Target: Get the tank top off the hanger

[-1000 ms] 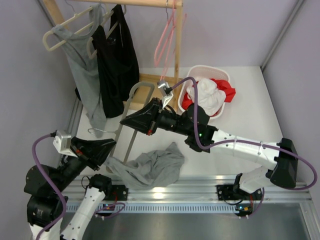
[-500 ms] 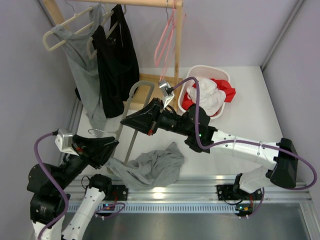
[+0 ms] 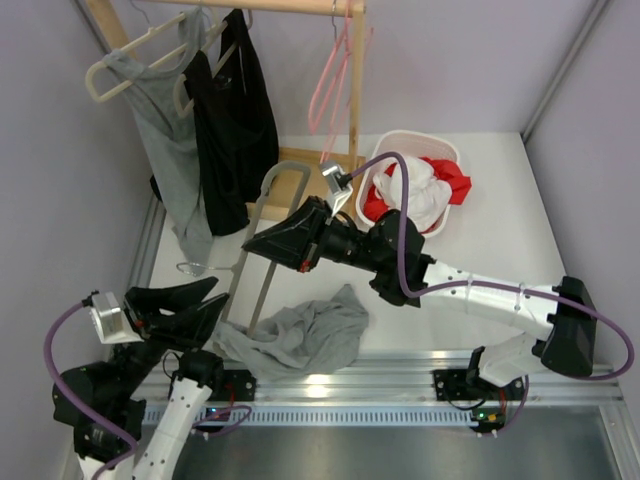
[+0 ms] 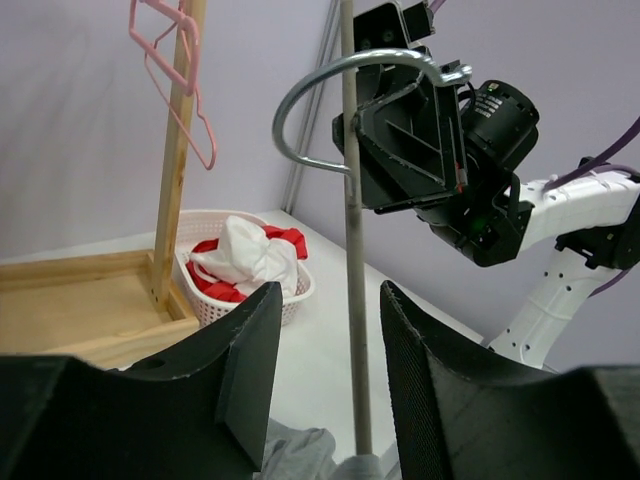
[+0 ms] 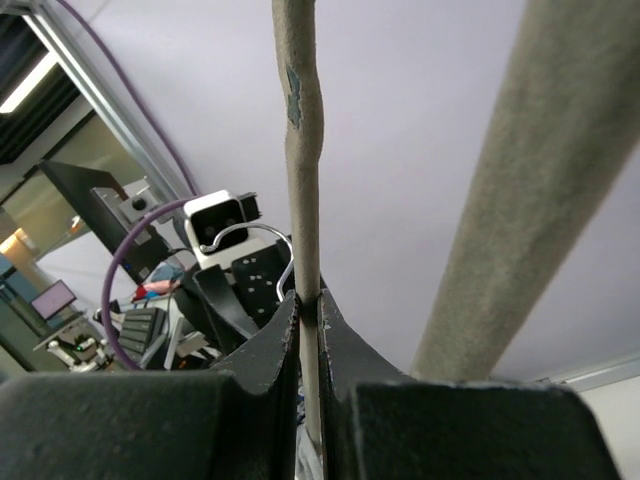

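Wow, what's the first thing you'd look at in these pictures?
The right gripper jumps out first, pinching a grey hanger and holding it up over the middle of the table. Below it, near the front edge, a grey tank top lies crumpled, with the open left gripper beside it. At the back right, a white basket holds bright red and white clothes.

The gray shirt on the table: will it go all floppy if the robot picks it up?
Probably floppy: the gray tank top lies in crumpled folds on the table, so it should droop from wherever it is pinched. It looks like thin cloth, so likely light. Pushed, it would probably bunch up, not slide.
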You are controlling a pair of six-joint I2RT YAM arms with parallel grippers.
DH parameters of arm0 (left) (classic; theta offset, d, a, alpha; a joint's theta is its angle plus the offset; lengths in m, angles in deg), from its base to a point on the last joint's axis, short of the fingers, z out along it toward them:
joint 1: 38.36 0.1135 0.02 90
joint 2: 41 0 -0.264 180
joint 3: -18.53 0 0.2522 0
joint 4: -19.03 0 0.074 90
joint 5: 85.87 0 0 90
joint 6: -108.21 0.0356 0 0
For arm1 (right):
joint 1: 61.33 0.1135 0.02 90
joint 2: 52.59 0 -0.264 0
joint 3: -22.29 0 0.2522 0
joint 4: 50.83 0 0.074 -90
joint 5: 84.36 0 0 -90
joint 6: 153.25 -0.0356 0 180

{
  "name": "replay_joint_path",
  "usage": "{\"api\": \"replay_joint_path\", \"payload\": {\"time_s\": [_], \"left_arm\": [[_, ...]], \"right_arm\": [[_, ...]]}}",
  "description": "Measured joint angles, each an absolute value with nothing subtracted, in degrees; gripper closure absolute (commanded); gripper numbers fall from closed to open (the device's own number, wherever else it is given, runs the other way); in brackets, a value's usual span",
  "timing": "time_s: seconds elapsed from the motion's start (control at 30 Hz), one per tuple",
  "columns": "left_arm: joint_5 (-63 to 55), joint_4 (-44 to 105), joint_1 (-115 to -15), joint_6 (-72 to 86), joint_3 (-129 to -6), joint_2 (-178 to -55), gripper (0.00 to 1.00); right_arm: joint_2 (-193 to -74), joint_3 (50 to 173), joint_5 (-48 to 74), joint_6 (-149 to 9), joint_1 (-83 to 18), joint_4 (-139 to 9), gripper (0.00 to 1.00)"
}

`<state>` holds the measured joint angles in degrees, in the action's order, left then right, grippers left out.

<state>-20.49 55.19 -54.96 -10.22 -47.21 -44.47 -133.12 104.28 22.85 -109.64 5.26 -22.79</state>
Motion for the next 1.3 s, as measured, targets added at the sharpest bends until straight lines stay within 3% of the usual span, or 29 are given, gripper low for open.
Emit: {"api": "replay_joint_path", "payload": {"time_s": [0.27, 1.3], "left_arm": [[-22.5, 45.8, -55.0, -10.1, -41.0, -43.0, 0.52], [-36.3, 12.9, -55.3, -12.2, -35.7, -45.1, 0.48]], "right_arm": [[-133.0, 103.0, 23.8, -113.1, 5.3, -18.7, 1.0], [-136.7, 100.8, 32.5, -129.6, 5.2, -4.9, 1.0]]}}
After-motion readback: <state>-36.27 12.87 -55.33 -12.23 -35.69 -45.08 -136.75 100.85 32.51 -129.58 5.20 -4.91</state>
